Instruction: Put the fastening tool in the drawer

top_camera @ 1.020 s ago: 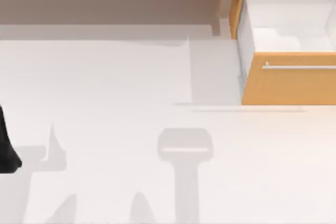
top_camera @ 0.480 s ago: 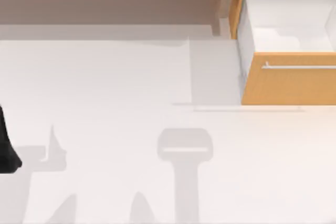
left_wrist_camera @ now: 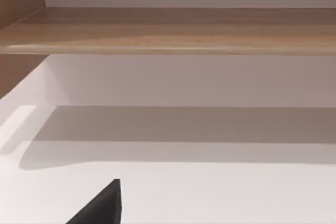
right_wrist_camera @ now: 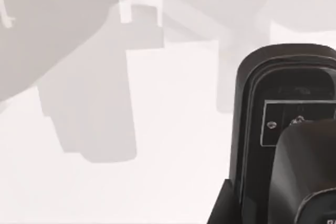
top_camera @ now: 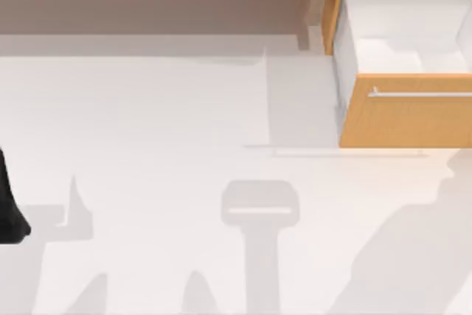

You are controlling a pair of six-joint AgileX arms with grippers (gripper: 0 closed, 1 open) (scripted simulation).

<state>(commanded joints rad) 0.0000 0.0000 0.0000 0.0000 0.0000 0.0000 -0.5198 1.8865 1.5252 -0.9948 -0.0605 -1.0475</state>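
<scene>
The drawer point(top_camera: 402, 71) stands open at the surface's point(top_camera: 184, 123) far right, nearer the right arm; neither hand's grip can be told, and the left arm point(top_camera: 9, 208) is parked at the left edge.

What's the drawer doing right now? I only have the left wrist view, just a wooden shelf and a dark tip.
Observer: In the top view the drawer stands open at the table's far right corner, with its white inside exposed.
Operator: Where's the handle?
Observer: The silver bar handle runs level across the orange-brown front, near its top edge.
Operator: And my left arm?
Observer: The left arm sits at the top view's left edge, well apart from the drawer.
</scene>
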